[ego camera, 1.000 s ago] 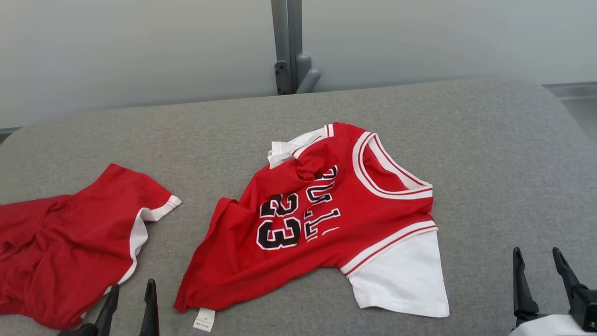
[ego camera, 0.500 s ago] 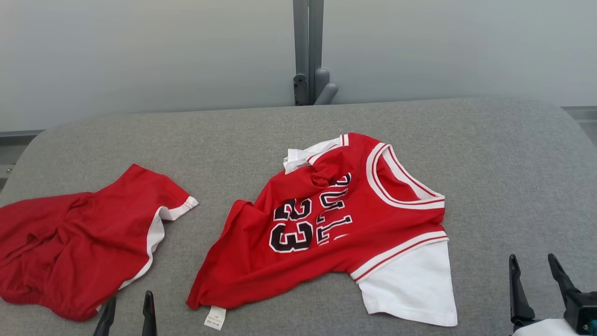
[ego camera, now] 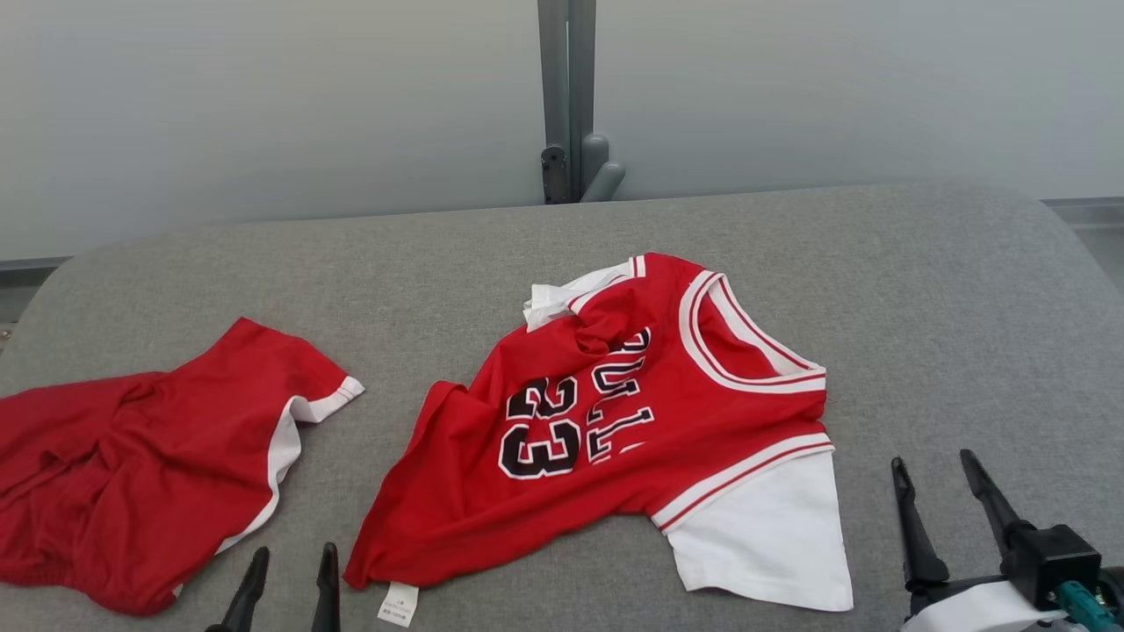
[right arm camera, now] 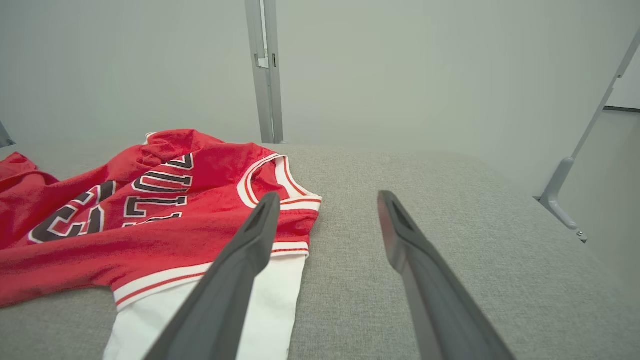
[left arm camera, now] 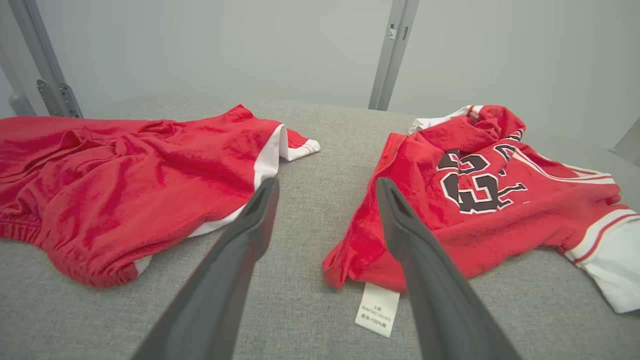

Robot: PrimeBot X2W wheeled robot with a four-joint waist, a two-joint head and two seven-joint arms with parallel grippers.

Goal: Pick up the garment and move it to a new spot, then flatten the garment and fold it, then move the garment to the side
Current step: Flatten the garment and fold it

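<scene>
A crumpled red jersey garment (ego camera: pixel 615 439) printed with 23 lies in the middle of the grey padded table (ego camera: pixel 922 290), its white sleeve (ego camera: pixel 764 535) toward me. My left gripper (ego camera: pixel 295 553) stands open near the front edge, between the jersey's hem and a pair of red shorts (ego camera: pixel 132 465). In the left wrist view the open left gripper (left arm camera: pixel 327 182) points at bare table between the shorts (left arm camera: pixel 125 175) and the jersey (left arm camera: pixel 480 210). My right gripper (ego camera: pixel 933 461) is open, right of the sleeve, holding nothing. The right wrist view shows the right gripper (right arm camera: pixel 329 195) just right of the jersey (right arm camera: pixel 140 220).
A white care label (ego camera: pixel 397 604) hangs from the jersey's near hem. A grey metal post (ego camera: pixel 566 96) rises behind the table against a pale wall. Bare grey table lies at the back and on the right.
The head camera has shifted, so the whole scene sits lower. Both grippers have come inward toward the jersey, the right one also a little forward. The garments lie as before.
</scene>
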